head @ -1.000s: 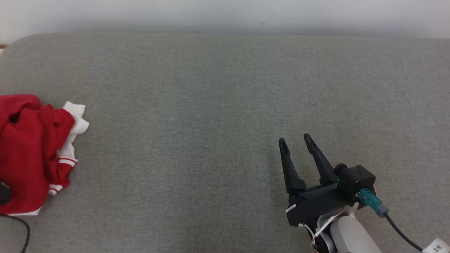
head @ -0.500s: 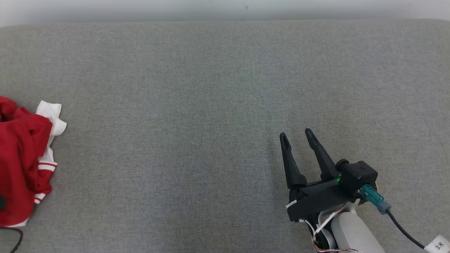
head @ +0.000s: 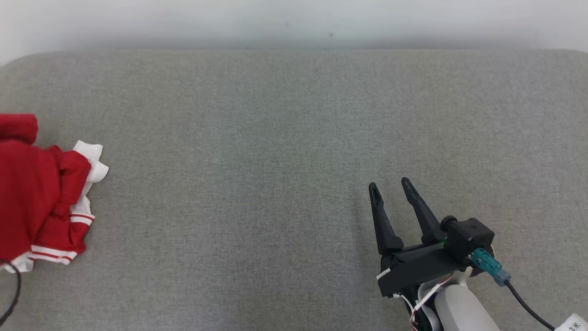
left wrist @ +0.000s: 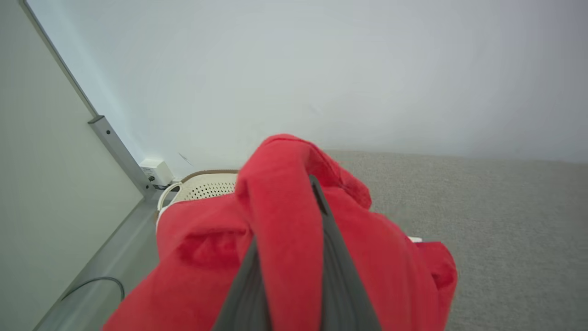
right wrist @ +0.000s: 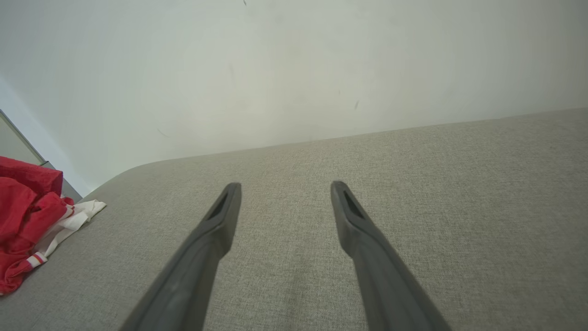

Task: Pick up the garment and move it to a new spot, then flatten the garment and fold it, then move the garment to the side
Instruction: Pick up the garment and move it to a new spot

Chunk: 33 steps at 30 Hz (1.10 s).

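Red garment [head: 36, 197], white-trimmed, gripped at the left edge of a grey worktop [head: 257, 138]

Head view: the garment lies bunched at the worktop's far left, its white striped cuffs spilling toward the middle and a thin black cable [head: 14, 294] curling below it. The right end effector [head: 389, 184] hovers well apart at the lower right, its two dark fingers spread. Left wrist view: the left end effector [left wrist: 298, 202] is clamped on a fold of the red cloth (the fabric drapes over the fingers and hides one tip), and a cream perforated basket [left wrist: 206, 186] stands just behind the garment by the pale wall. Right wrist view: the right fingers stand apart above the grey fabric, with the garment a red heap near the worktop's rounded corner at that view's left.
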Motion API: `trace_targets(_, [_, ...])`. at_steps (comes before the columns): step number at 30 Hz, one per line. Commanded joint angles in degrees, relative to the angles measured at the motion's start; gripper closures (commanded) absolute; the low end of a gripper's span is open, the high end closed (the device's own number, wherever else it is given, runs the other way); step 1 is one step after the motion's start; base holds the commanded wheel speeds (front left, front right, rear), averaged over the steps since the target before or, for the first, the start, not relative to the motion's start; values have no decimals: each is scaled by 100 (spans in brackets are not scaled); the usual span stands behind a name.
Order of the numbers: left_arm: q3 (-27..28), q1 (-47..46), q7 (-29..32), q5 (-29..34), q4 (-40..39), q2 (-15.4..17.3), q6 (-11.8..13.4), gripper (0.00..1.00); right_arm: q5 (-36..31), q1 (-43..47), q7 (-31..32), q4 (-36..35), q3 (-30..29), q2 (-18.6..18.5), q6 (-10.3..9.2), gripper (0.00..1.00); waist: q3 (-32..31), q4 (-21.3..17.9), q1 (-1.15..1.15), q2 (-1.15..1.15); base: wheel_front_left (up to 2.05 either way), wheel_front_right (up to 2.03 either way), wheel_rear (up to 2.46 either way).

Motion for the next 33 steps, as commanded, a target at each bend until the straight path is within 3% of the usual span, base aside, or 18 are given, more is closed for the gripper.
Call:
trace_targets(1, [-33,-83,-67,65,-155,50,-10,100,10,53,-12,8,2,-7,4,0,-79,38,0,-1,0,0,0])
trace_targets(9, [-308,-240,55,96,-1434,58,-98,100,84,129,-12,-4,-24,-8,4,0,-235,-76,0,-1,0,0,0])
trace_targets(20, [-905,-436,706,23,-2978,-355,-116,100,132,126,-13,-65,-57,-7,4,0,-259,-617,0,-1,0,0,0])
trace_targets(26, [-1276,-309,834,-29,-3363,-762,-30,100,127,142,-13,-132,-140,-7,4,0,-157,-939,0,-1,0,0,0])
trace_targets(33, [-1718,-112,697,-89,-3238,-1251,-3,100,52,163,-13,-164,-286,-5,4,0,-67,-1024,0,-1,0,0,0])
